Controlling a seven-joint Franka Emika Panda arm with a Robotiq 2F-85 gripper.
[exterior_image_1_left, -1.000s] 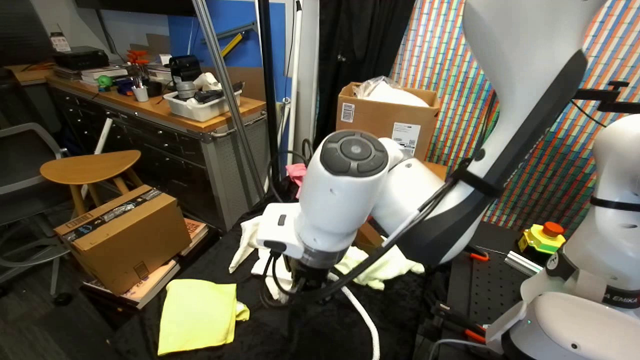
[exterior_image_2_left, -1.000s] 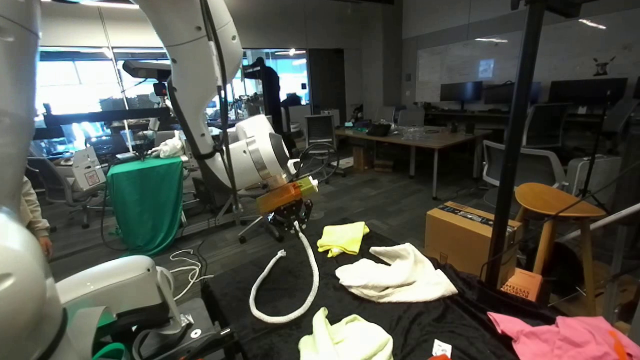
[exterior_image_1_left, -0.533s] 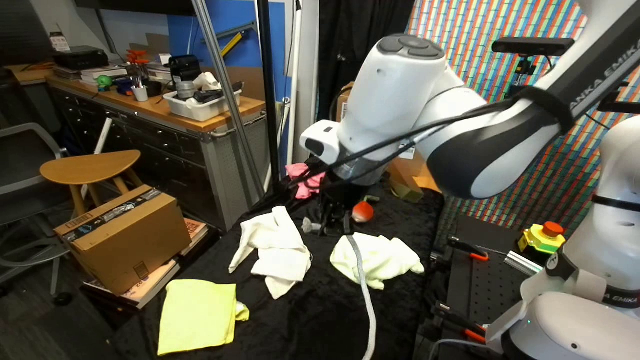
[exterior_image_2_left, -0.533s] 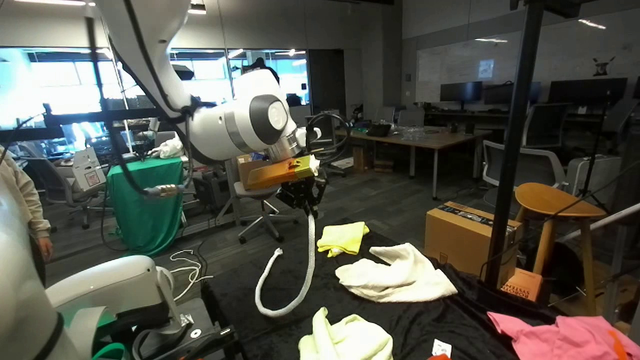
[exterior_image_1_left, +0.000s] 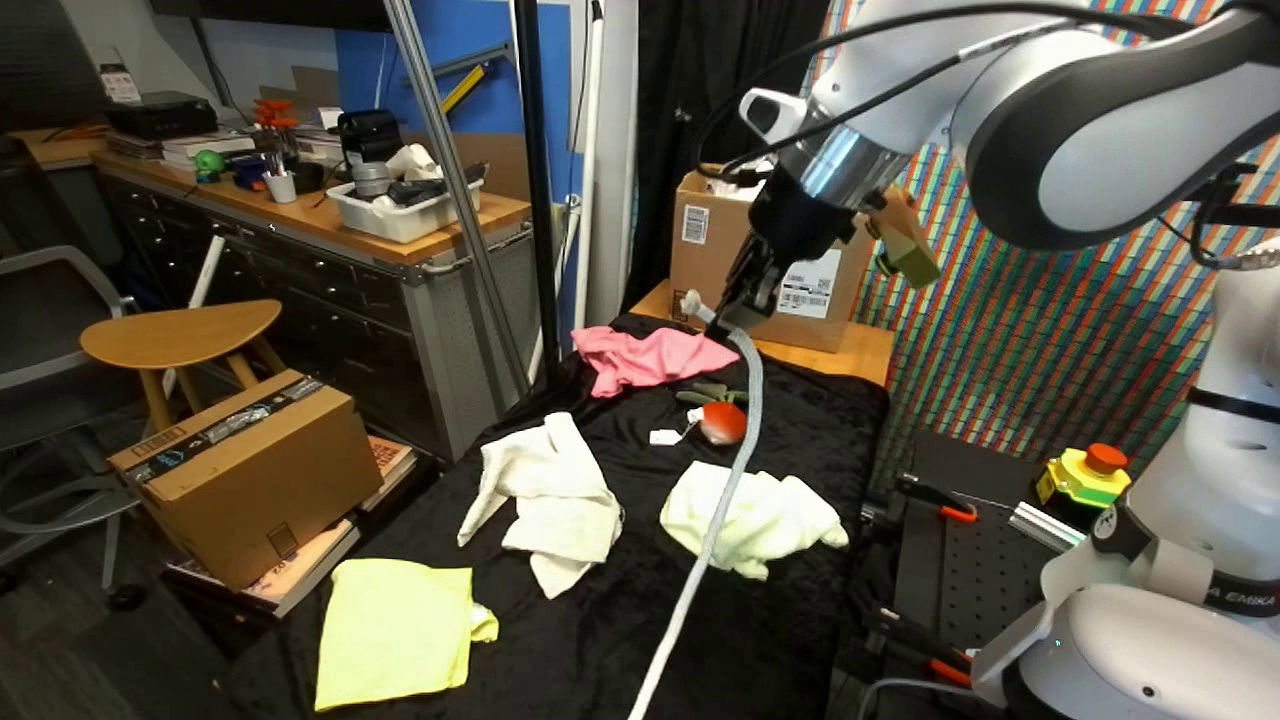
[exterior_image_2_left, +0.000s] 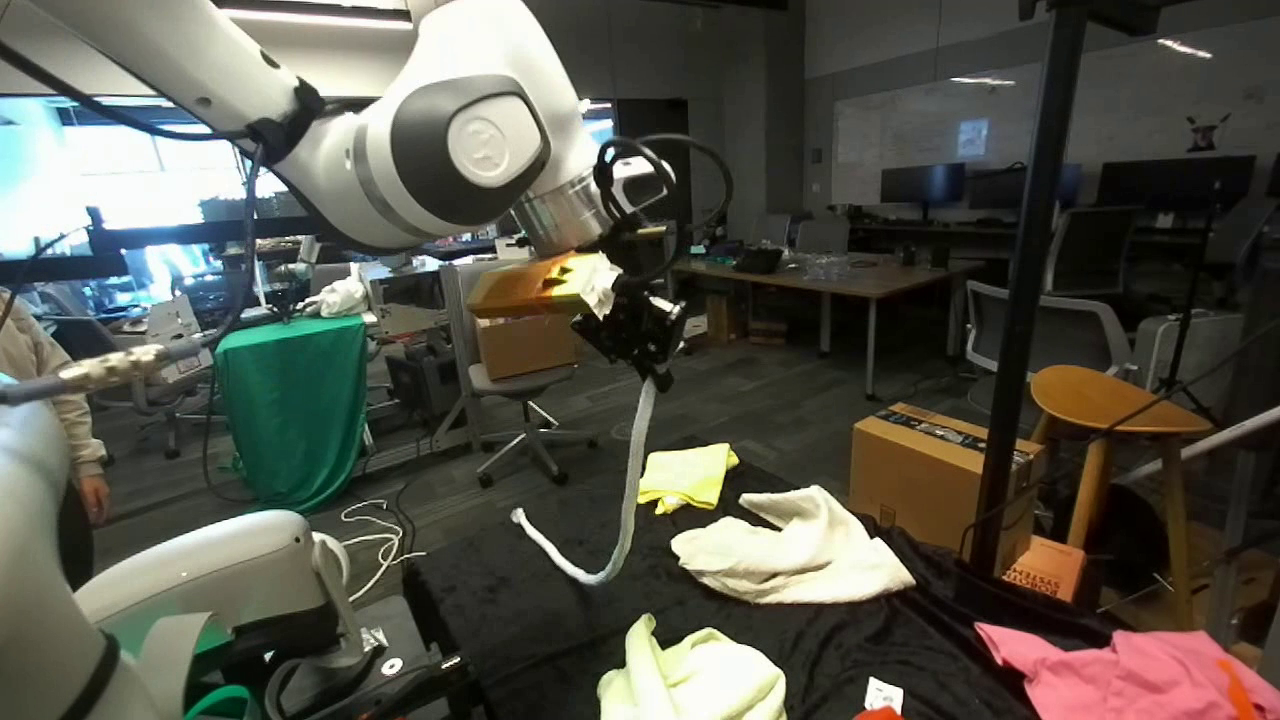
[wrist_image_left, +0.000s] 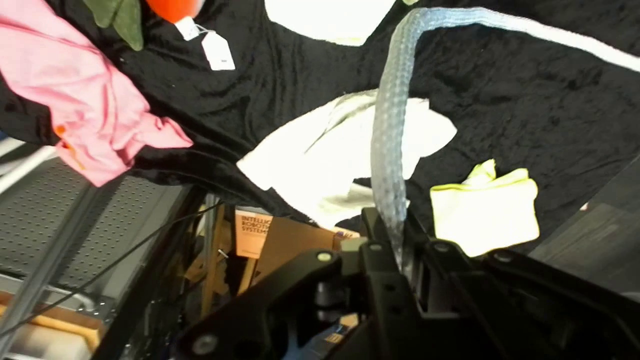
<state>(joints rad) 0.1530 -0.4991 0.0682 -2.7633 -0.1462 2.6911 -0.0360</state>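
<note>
My gripper (exterior_image_1_left: 727, 325) is shut on a white rope (exterior_image_1_left: 714, 530), up in the air over the black-covered table (exterior_image_2_left: 560, 660). It also shows in an exterior view (exterior_image_2_left: 658, 380) and the wrist view (wrist_image_left: 394, 222). A short rope end sticks out past the fingers. The long part hangs down, and its far end seems to rest on the black cover. Below are a white cloth (exterior_image_1_left: 560, 500), a pale green cloth (exterior_image_1_left: 760, 520), a folded yellow cloth (exterior_image_1_left: 395, 630) and a pink cloth (exterior_image_1_left: 650, 358). A red-and-white round thing with green leaves and a tag (exterior_image_1_left: 722, 422) lies between them.
An open carton (exterior_image_1_left: 770, 250) stands behind the table, near the gripper. A taped carton (exterior_image_1_left: 260, 480) and a wooden stool (exterior_image_2_left: 1110, 400) stand beside the table. A black pole (exterior_image_2_left: 1030, 280) rises at its edge. A red stop button (exterior_image_1_left: 1105, 459) sits near the robot base.
My gripper has risen and moved toward the table's pink-cloth end, tilting as it went. The rope has been pulled up with it, and more of it hangs. The cloths have not moved.
</note>
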